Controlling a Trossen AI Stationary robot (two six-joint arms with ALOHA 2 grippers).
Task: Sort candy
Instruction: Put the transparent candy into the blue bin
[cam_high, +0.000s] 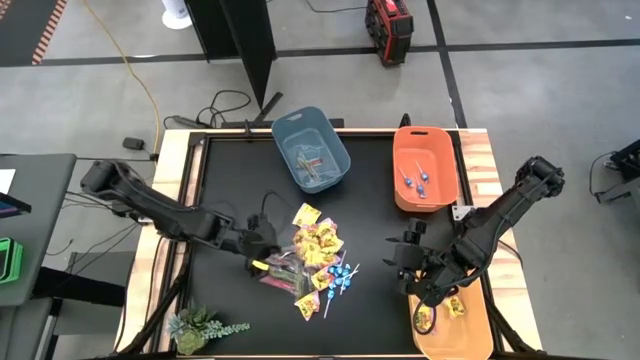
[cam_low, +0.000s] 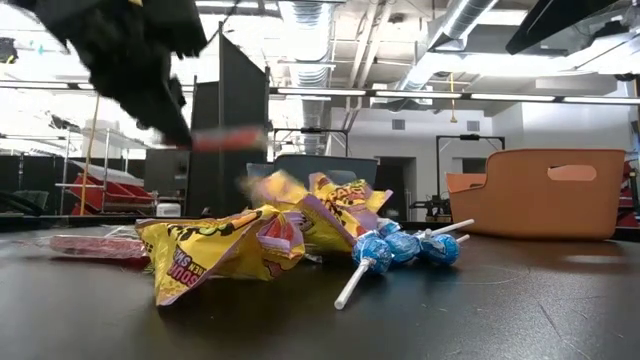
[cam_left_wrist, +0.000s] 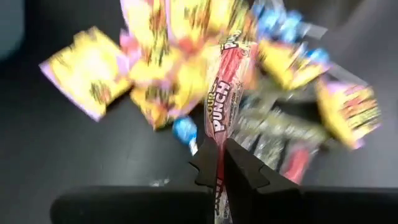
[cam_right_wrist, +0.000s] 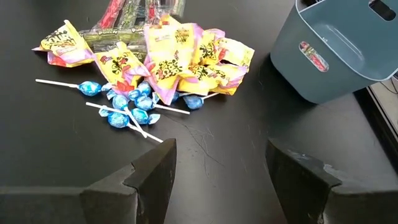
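Reaching in from the left edge of the bench, the left end effector has its fingers pinched together on a slim pinkish stick printed "PUNCH", which stands out past the fingertips in the left wrist view. In the low view that same stick shows lifted above the pile, level in the air under the dark arm.

Just right of the left end effector lies the candy pile, at the middle of the bench toward its near side. Yellow packets with red print are heaped on its far part, with one more at its near edge. More slim clear-wrapped sticks lie flat on the pile's left side. Blue lollipops on thin white sticks cluster at the pile's right side, touching the packets.

Far of the pile stands a blue-grey bin, with a few candies inside. To its right, at the far right, an orange bin holds some blue lollipops.

Right of the pile and apart from it, the right end effector hovers with its fingers spread wide and nothing between them. A second orange bin sits at the near right corner, partly under the right arm, with a yellow packet or two inside.
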